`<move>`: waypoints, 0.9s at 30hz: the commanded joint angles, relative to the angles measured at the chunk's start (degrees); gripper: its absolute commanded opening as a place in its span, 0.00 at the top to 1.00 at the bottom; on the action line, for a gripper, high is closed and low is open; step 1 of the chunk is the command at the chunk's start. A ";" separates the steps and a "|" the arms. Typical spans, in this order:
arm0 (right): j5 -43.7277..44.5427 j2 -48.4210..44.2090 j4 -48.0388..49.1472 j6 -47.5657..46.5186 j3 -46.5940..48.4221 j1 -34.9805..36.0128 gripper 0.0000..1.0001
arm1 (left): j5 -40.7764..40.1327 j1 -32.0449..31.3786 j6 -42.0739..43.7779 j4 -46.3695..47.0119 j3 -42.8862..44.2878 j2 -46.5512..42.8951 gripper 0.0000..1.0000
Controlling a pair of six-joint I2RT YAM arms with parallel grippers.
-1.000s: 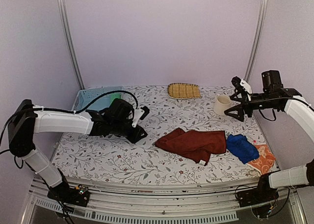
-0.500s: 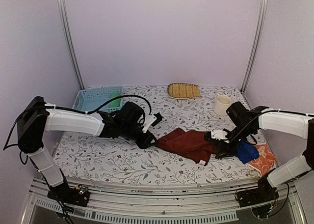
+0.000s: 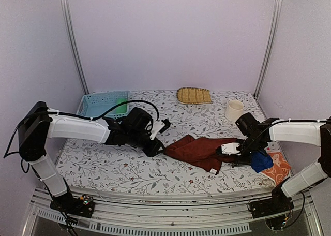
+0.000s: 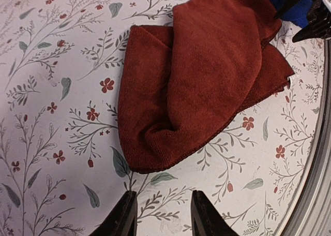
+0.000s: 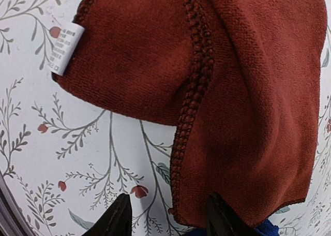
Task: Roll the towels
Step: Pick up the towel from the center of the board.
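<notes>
- The brown towel lay crumpled mid-table, its long axis running left to right between the two arms.
- The left gripper hung just off the towel's left end, jaws spread and empty.
- The right gripper sat closer, jaws spread astride the right-end hem, not visibly pinching it.

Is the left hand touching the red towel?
Apart. The left wrist view shows a strip of flowery tablecloth between the left hand and the red towel's nearest edge.

Crumpled reddish-brown towel, blue towel, orange towel adjacent
</notes>
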 commanded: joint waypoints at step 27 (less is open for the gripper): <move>2.79 3.23 -2.77 5.68 4.32 0.55 0.57 | -22.71 -5.21 -25.16 22.51 -0.46 -6.81 0.64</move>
